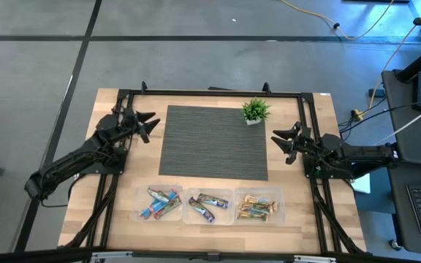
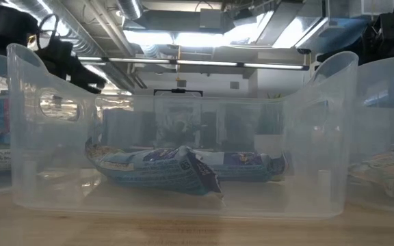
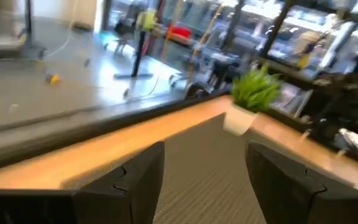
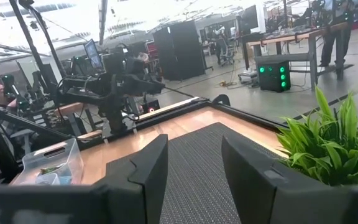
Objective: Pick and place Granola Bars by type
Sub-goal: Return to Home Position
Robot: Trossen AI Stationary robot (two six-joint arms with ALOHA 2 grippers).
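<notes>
Well, my left pincer [image 1: 149, 124] hangs just beside the left edge of the dark grey striped mat [image 1: 210, 146], toward its far end. My right pincer [image 1: 281, 143] hangs just beside the mat's right edge. Both have their two dark fingers spread partly apart, and neither one is holding anything. The small green potted plant [image 1: 255, 111] stands on the far right corner of the mat, near my right pincer. Along the near edge of the light wooden table [image 1: 119, 219], the blue and red shiny granola bars [image 1: 163, 204] lie in the left clear plastic bin [image 1: 139, 192]. The dark purple shiny granola bars [image 1: 209, 206] lie in the middle clear plastic bin [image 1: 209, 191]. The tan shiny granola bars [image 1: 254, 209] lie in the right clear plastic bin [image 1: 281, 199].
</notes>
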